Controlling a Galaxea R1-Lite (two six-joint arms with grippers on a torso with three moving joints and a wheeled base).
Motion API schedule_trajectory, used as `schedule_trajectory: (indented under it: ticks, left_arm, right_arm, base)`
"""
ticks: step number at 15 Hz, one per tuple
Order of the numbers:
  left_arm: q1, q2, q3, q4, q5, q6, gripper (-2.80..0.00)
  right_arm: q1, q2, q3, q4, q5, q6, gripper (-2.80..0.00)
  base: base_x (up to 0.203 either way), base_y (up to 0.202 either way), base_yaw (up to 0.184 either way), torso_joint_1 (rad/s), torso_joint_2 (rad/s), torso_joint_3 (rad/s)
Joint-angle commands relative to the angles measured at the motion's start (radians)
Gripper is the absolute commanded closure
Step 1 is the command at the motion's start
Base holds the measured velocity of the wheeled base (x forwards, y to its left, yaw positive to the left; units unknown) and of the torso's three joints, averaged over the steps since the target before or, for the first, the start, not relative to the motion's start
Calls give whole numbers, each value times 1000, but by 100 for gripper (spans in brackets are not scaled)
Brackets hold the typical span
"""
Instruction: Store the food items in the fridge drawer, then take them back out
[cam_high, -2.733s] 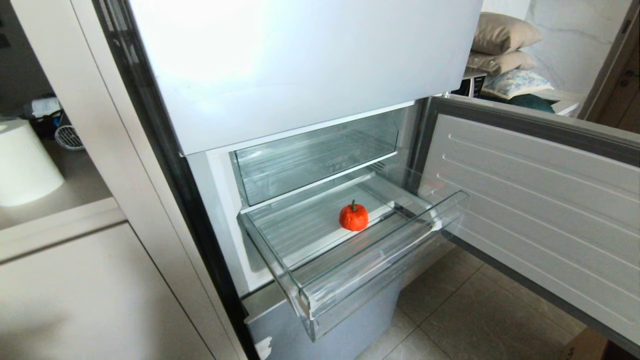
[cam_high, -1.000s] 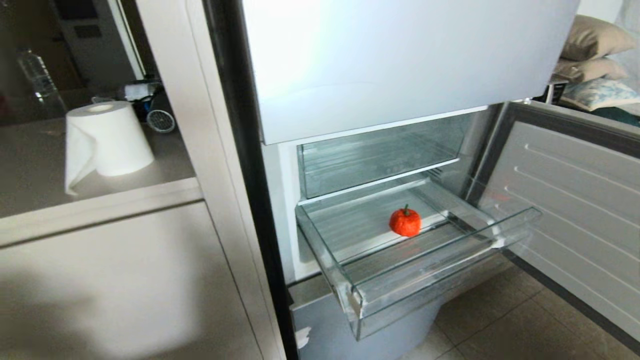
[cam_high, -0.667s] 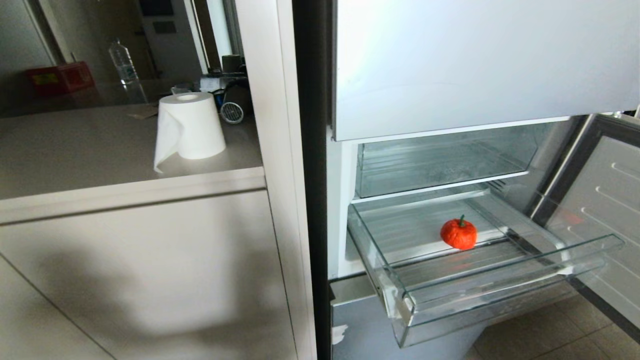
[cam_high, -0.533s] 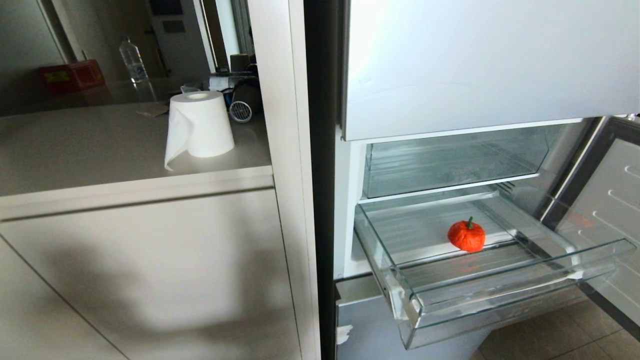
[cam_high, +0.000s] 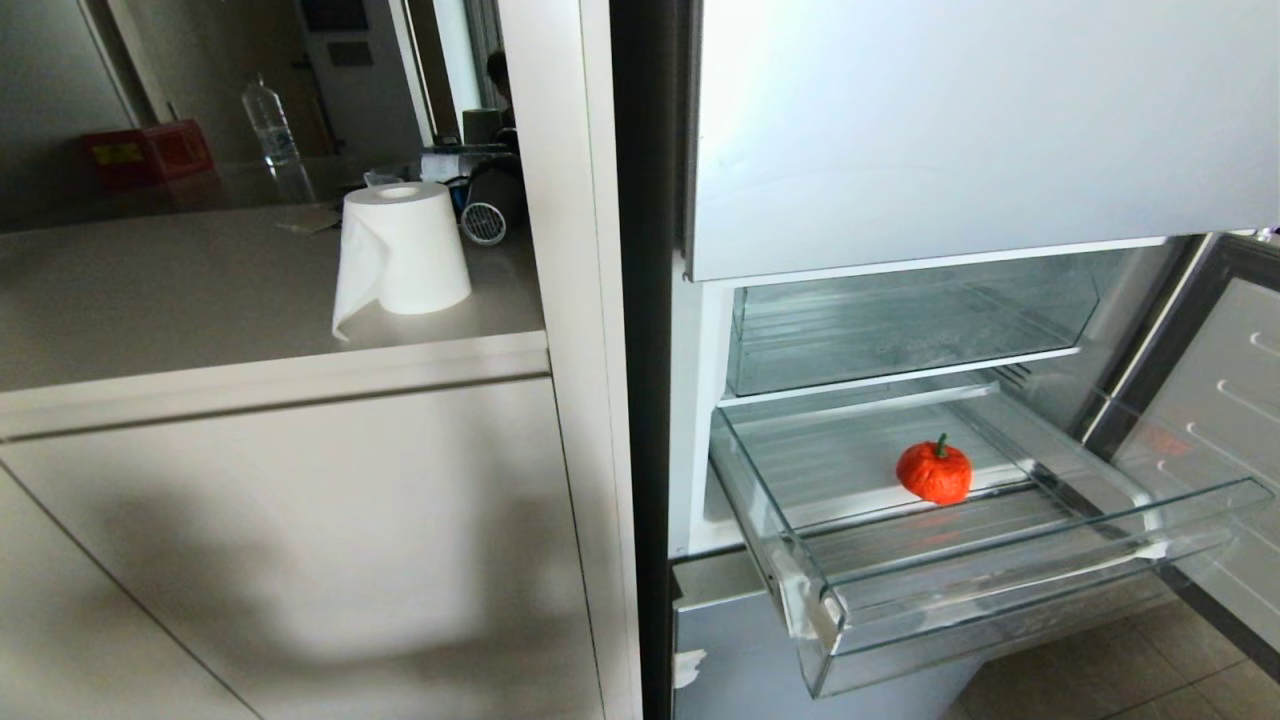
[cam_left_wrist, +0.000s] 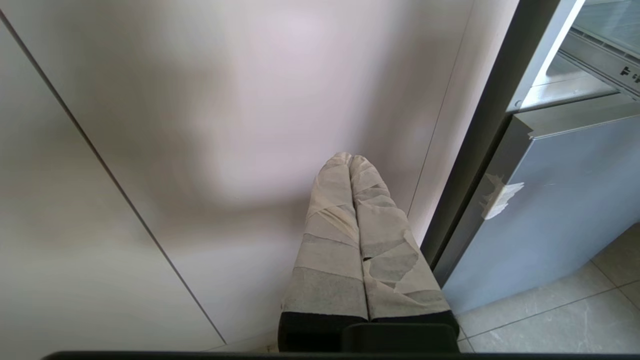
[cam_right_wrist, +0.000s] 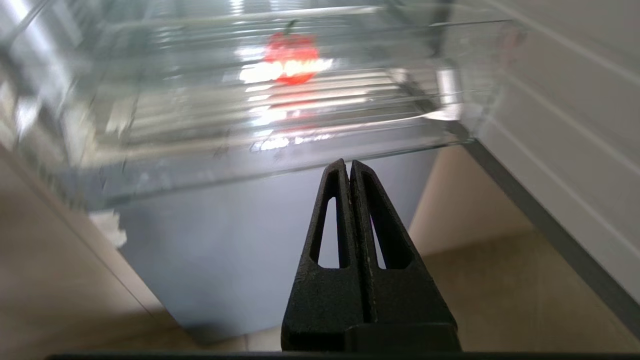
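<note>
Fruit: orange-red fruit (cam_high: 934, 473) in pulled-out fridge drawer (cam_high: 1010, 590), lower right.
My right gripper (cam_right_wrist: 349, 167): pressed together, empty, below drawer.
My left gripper (cam_left_wrist: 351, 160): closed, empty.

The left end effector (cam_left_wrist: 351, 159) has two long tapering fingers wrapped in pale, patchy beige tape over a black base, while the right end effector (cam_right_wrist: 348, 164) is bare matte black, each finger pierced by a slim triangular slot.

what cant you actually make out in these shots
- Fruit in the right wrist view: smeared behind the drawer's clear front; shape unreadable.
- Both arms: outside the head view.
- Water bottle label: too small, dim.
- Fridge door: cut by the right edge.
</note>
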Motion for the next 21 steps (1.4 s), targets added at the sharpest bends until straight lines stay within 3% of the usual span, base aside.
schedule_trajectory:
  ticks: [1, 8, 14, 15, 21]
  left_arm:
    - [0, 0, 1, 1, 0, 0, 0]
    - [0, 0, 1, 1, 1, 0, 0]
    - [0, 0, 0, 1, 1, 0, 0]
    - [0, 0, 1, 1, 1, 0, 0]
    - [0, 0, 0, 1, -1, 0, 0]
  right_arm:
    - [-11, 234, -88, 0, -15, 27, 0]
    - [-31, 1068, -602, 27, -59, 117, 0]
    - [-26, 1410, -820, 33, -57, 125, 0]
    - [-22, 1429, -823, 33, -54, 124, -280]
    - [8, 1492, -859, 21, 49, 125, -280]
  base:
    - [0, 0, 0, 0, 0, 0]
    - [0, 0, 0, 0, 0, 0]
    - [0, 0, 0, 0, 0, 0]
    - [0, 0, 0, 0, 0, 0]
    - [0, 0, 0, 0, 0, 0]
